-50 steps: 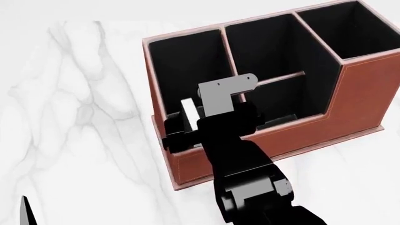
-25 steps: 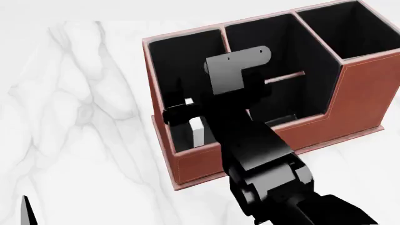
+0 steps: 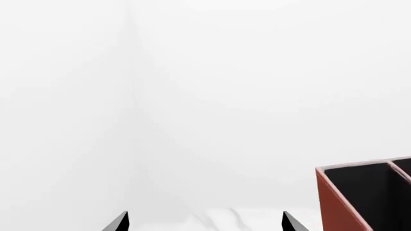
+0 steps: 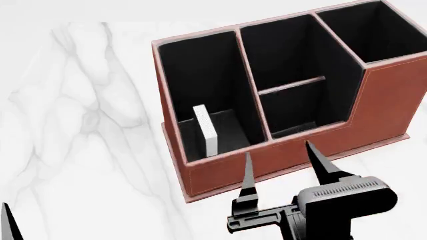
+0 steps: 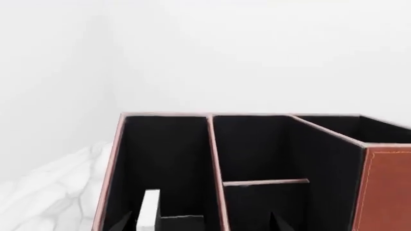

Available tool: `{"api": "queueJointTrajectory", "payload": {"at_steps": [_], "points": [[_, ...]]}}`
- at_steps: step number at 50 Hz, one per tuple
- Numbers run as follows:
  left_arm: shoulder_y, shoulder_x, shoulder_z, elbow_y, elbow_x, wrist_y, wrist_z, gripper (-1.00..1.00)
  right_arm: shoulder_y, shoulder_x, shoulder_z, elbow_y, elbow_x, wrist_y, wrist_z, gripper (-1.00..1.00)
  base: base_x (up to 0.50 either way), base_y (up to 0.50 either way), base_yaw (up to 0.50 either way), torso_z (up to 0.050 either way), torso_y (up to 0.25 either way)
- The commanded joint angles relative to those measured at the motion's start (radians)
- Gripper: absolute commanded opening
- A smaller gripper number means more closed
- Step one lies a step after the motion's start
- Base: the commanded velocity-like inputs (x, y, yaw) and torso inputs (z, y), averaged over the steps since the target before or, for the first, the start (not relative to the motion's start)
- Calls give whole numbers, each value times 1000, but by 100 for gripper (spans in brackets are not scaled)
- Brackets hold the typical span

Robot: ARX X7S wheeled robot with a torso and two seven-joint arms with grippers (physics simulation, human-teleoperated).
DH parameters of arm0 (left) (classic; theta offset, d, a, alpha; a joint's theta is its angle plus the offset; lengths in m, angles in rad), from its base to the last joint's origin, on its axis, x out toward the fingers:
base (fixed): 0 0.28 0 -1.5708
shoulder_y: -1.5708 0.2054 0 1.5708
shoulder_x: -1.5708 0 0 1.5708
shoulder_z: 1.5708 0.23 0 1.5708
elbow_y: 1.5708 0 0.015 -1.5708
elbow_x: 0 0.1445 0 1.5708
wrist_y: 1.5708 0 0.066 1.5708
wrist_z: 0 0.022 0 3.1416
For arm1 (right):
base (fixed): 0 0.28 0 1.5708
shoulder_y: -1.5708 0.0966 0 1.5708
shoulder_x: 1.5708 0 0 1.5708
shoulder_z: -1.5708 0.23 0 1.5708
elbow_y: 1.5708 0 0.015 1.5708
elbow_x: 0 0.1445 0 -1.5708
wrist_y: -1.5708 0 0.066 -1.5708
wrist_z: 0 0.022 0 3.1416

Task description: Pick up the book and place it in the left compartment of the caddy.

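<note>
The reddish-brown caddy (image 4: 383, 102) stands on the white marble table (image 4: 80, 115). The book (image 4: 206, 131) stands on edge inside the left compartment (image 4: 200, 70), near the low front wall, with its white page edges facing up. My right gripper (image 4: 278, 149) is open and empty, just in front of the caddy's front wall and apart from the book. In the right wrist view the book (image 5: 149, 210) shows in the left compartment (image 5: 163, 159) of the caddy (image 5: 385, 187), beyond the open right gripper (image 5: 199, 222). My left gripper (image 3: 204, 221) is open over bare table, holding nothing.
The middle slot with a crossbar (image 4: 291, 85) and the taller square slot (image 4: 373, 30) lie to the right of the book's slot. A corner of the caddy (image 3: 340, 202) shows in the left wrist view. One left fingertip (image 4: 8, 222) pokes in at the head view's lower left.
My right arm has drawn back out of the left compartment toward me, with its fingers apart. The book stays standing in that slot. The left arm has barely moved.
</note>
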State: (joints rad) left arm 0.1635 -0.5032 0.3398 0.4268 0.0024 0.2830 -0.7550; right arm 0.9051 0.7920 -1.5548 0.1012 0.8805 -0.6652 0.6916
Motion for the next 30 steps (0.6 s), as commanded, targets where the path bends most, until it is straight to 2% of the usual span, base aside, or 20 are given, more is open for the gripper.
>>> {"api": "queueJointTrajectory", "payload": {"at_steps": [1,4,13,19,30], "points": [[1,-16,-33,-21,4,32,-18,100,-159,98,14,-50,-159,-165,147,100,0,0,0,0,0],[1,-13,-27,-25,13,43,-18,100,-201,130,41,-69,-258,-204,233,100,0,0,0,0,0],[76,-34,-45,133,116,56,-45,100,-280,286,113,-349,-597,-185,475,100,0,0,0,0,0],[145,-55,-88,244,186,77,-75,100,-312,322,136,-399,-675,-197,535,100,0,0,0,0,0],[217,-64,-123,336,267,108,-104,100,-377,367,206,-464,-854,-221,685,100,0,0,0,0,0]]}}
